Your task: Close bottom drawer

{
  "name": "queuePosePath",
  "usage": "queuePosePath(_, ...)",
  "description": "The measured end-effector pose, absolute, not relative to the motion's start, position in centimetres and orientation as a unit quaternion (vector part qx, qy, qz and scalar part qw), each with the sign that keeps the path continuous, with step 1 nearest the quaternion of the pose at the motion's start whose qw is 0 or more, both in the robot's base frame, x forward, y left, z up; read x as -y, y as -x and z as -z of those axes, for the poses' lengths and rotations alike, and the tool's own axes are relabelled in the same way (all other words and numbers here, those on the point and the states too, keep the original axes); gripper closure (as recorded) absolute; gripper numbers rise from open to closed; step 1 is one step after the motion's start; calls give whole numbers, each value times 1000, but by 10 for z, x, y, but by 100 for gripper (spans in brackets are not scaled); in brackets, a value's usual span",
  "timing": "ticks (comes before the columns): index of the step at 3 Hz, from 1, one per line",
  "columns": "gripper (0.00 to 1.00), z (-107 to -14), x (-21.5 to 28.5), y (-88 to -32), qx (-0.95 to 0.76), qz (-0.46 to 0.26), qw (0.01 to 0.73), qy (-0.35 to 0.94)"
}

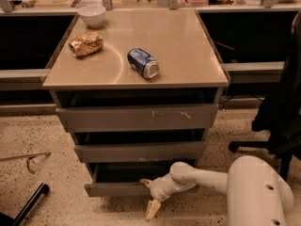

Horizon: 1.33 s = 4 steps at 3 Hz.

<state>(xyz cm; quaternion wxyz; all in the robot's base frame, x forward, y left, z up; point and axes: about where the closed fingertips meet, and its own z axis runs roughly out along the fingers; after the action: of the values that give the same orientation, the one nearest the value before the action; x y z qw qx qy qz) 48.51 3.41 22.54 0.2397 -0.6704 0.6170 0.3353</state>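
My claw (149, 197) spread wide and empty, at the front of the bottom drawer (113, 188), drawer standing part open, inside dark, white bowl (91, 14) and toppled blue can (143, 63) far above on the bench (183, 46), speckled floor (56, 140) beneath.

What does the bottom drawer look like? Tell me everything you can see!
The bottom drawer is the lowest of three in the grey cabinet. It is wide and shallow, with a plain grey front and no handle. It stands partly open, its front sticking out past the middle drawer, and its inside lies in shadow. The gripper, fingers spread, sits low at the front's right part, seemingly against it.
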Motion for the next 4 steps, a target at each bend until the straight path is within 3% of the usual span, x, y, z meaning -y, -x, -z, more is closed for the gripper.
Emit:
queuePosePath(2,0,-228,-44,-484,-613,-301,274,678)
queuePosePath(4,0,-179,-64,-489,-608,-336,261,670)
